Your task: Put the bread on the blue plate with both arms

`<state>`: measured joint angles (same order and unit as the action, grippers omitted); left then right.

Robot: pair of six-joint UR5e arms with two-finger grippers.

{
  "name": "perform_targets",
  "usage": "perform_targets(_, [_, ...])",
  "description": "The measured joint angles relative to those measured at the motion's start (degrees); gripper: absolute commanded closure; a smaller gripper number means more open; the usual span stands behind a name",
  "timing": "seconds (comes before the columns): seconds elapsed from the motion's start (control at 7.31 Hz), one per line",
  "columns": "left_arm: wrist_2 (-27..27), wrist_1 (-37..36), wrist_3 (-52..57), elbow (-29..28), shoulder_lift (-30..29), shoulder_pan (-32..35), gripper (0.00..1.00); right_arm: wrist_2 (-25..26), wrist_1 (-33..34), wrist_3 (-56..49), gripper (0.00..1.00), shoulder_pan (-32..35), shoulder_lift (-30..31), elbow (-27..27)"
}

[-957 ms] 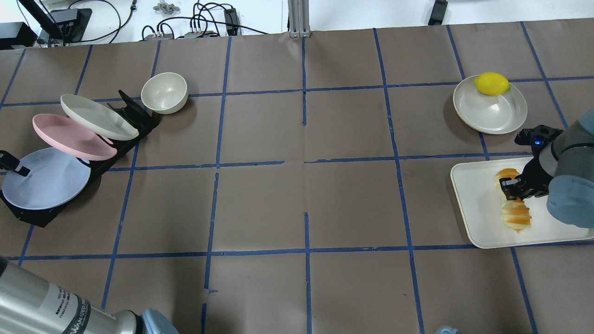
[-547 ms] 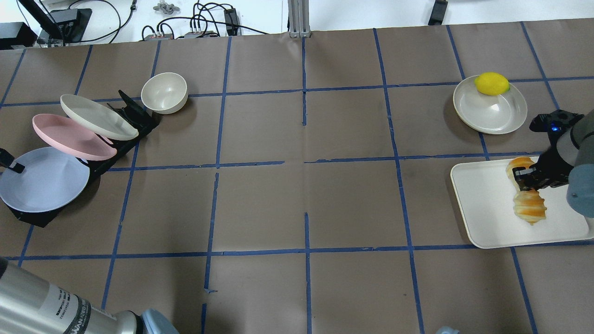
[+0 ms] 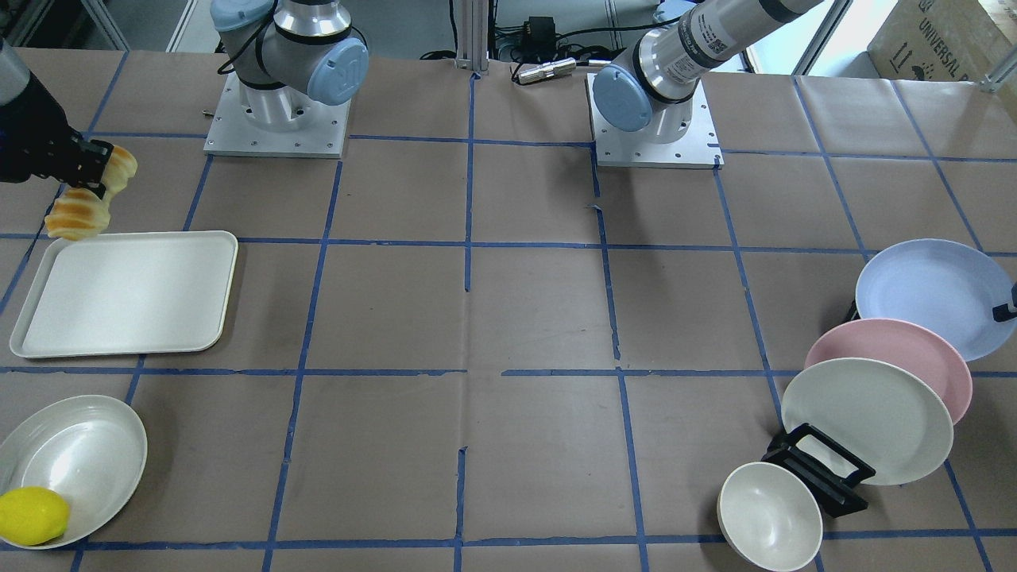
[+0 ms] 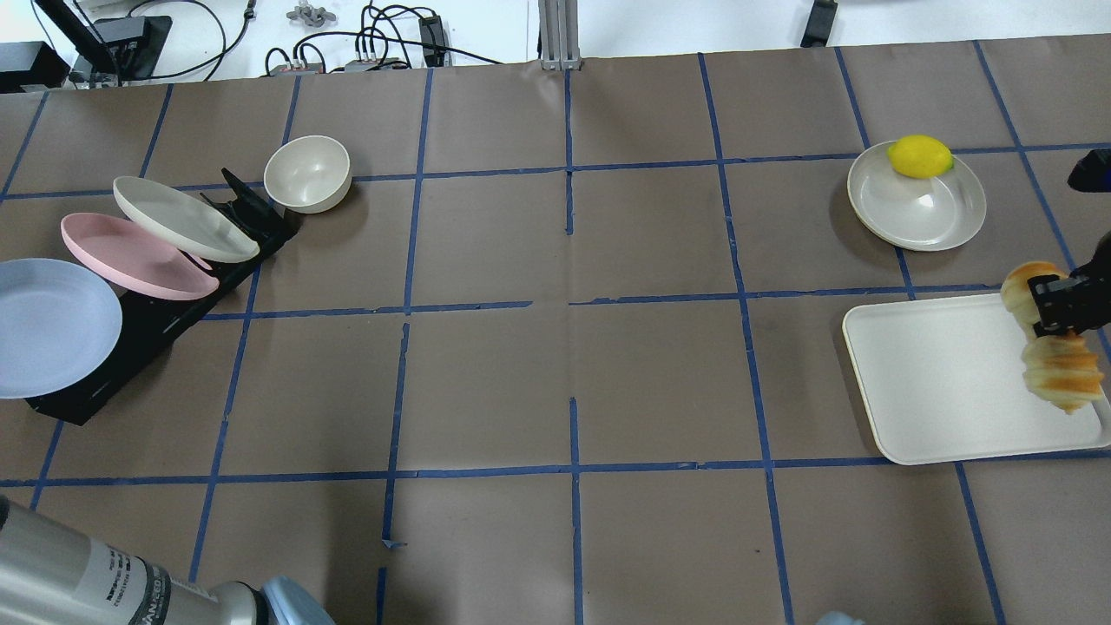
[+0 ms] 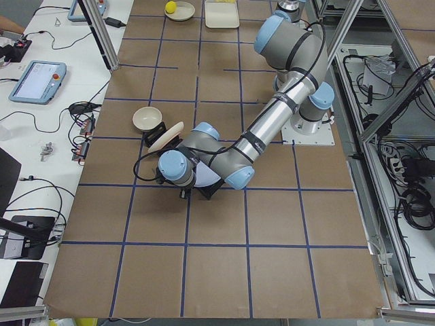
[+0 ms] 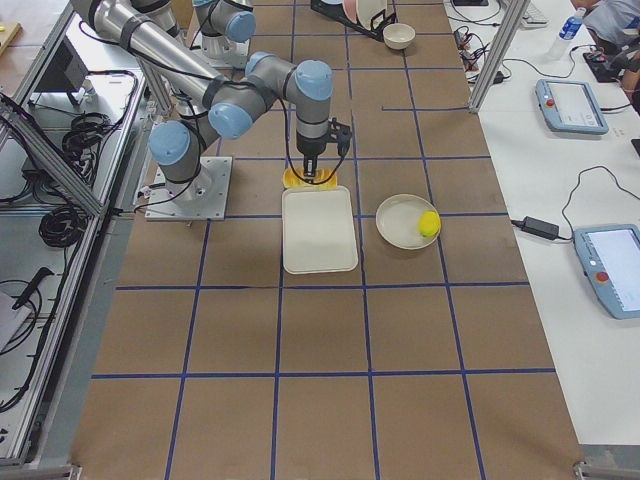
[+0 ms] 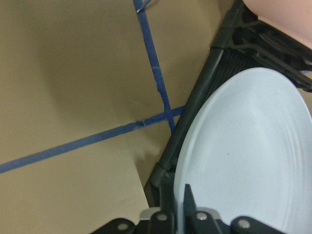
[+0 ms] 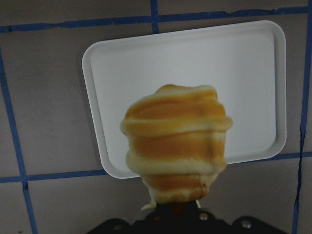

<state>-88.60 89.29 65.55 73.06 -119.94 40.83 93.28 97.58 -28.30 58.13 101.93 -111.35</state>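
Observation:
My right gripper [image 4: 1052, 311] is shut on the middle of the bread [image 4: 1055, 369], a golden segmented loaf, and holds it in the air above the right part of the white tray [image 4: 929, 382]. The bread fills the right wrist view [image 8: 175, 141] with the tray [image 8: 146, 73] below it. My left gripper [image 7: 184, 214] is shut on the rim of the blue plate [image 7: 243, 161]. In the overhead view the blue plate [image 4: 52, 325] sits tilted at the left edge, over the front end of the black rack [image 4: 147, 325]; the left gripper itself is off that frame.
A pink plate [image 4: 130, 256] and a cream plate [image 4: 182, 217] lean in the rack. A cream bowl [image 4: 308, 174] stands behind them. A yellow lemon [image 4: 920, 156] lies on a cream plate [image 4: 920, 213] at the back right. Brown paper with blue tape lines covers the table.
My right gripper has lifted the bread straight up off the tray. My left gripper has lifted the blue plate up over the rack.

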Motion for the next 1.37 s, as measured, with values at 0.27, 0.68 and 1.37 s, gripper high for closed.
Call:
perform_targets(0.27, [-0.5, 4.9, 0.9, 0.3, 5.1, -0.4, 0.86, -0.2, -11.2, 0.1, 0.88, 0.2, 0.9, 8.7])
perform_targets(0.68, [-0.2, 10.7, 0.9, 0.8, 12.3, 0.5, 0.86, -0.6, -13.9, 8.3, 0.87, 7.2, 0.7, 12.7])
perform_targets(1.37, [1.2, 13.5, -6.2, 0.9, 16.9, 14.1, 0.86, -0.6, -7.1, 21.2, 0.89, 30.8, -3.6, 13.1])
